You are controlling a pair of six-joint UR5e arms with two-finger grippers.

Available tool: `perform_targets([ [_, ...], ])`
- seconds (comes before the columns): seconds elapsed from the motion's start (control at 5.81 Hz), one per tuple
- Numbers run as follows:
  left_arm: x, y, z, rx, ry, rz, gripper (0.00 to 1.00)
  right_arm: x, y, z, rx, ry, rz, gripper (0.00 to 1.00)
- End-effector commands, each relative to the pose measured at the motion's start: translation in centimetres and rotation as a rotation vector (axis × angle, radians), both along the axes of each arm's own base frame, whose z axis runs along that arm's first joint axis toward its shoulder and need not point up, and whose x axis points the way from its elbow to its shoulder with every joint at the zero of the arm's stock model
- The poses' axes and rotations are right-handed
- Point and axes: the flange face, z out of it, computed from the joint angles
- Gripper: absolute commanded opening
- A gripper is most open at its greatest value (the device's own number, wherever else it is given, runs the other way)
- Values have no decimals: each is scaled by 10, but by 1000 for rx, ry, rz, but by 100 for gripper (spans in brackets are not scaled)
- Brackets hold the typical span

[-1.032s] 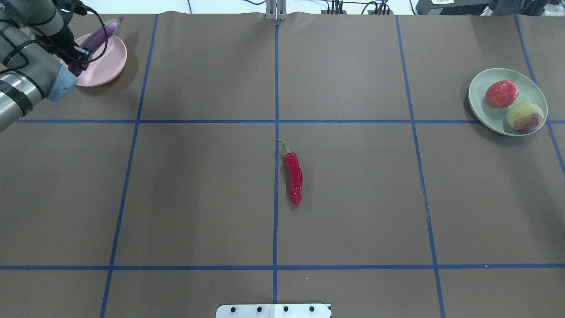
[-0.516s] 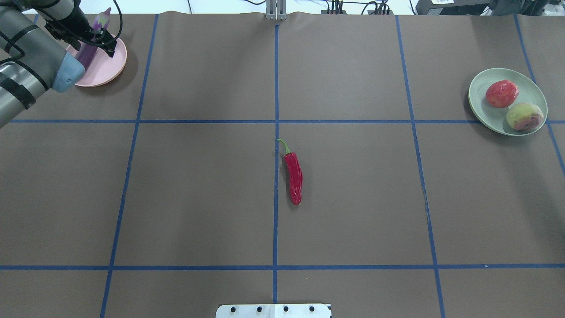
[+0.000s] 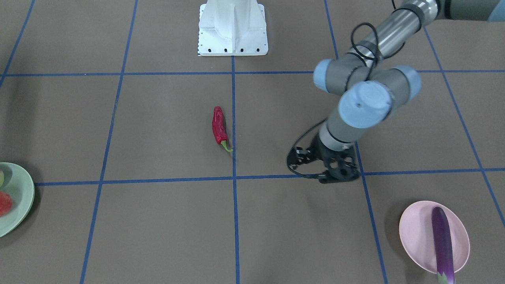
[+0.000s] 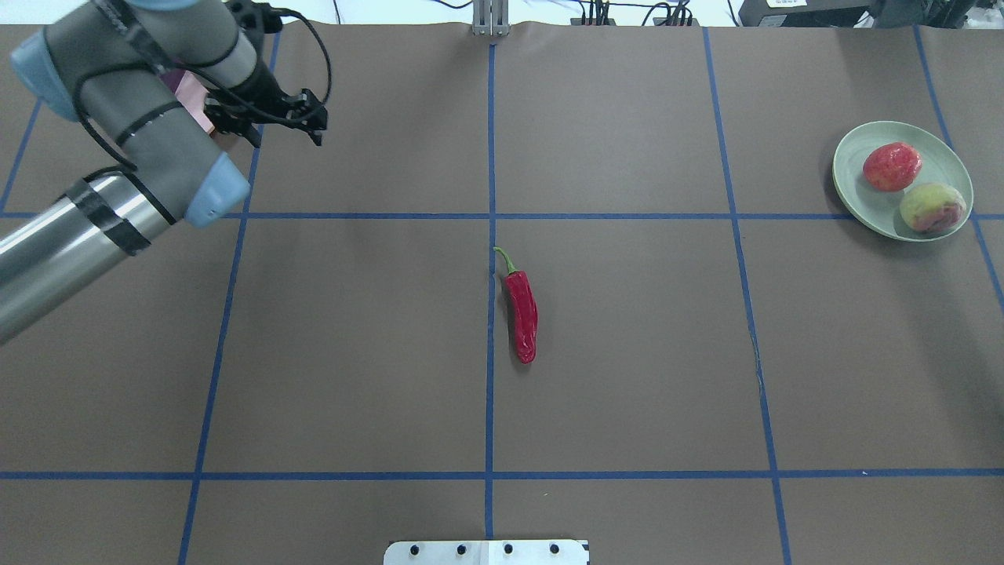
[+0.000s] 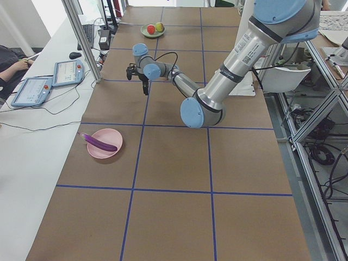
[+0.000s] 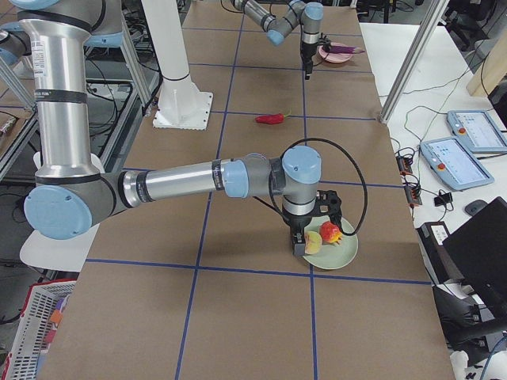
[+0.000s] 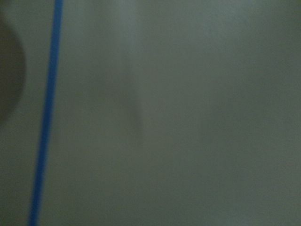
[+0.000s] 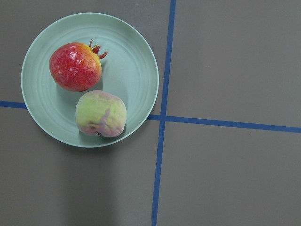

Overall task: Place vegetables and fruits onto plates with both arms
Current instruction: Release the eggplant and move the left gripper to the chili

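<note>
A: Where is the chili pepper [image 4: 522, 310]?

B: Alone on the bare table. The left gripper [image 4: 286, 135] hangs well apart from the chili, on the side toward the pink plate [image 3: 418, 232] that holds the eggplant [image 3: 442, 236]. Its jaws are apart and empty.

A: Best approach?

B: I'd set the 2 fingers across its narrow middle (not the stem), descend straight, and close softly.

A: The right gripper [image 6: 310, 229]?

B: Far from the chili, beside the green plate [image 8: 131, 61]. Its jaws are parted.

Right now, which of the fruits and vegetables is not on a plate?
The red chili pepper: it lies on the bare table, while the eggplant rests on the pink plate and the pomegranate and peach sit on the green plate.
</note>
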Motion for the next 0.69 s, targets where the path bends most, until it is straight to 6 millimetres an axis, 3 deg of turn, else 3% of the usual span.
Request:
perform_targets([
  [0.0, 110, 103, -69, -57, -45, -34, 100, 0, 0, 0, 1, 2, 0, 100],
  [0.17, 140, 114, -91, -97, -56, -50, 100, 1, 0, 0, 0, 4, 0, 100],
  [0.34, 162, 111, -110, -131, -63, -67, 100, 1, 0, 0, 1, 4, 1, 100],
  [0.52, 172, 109, -108, -139, -82, -67, 100, 1, -1, -1, 1, 4, 3, 100],
])
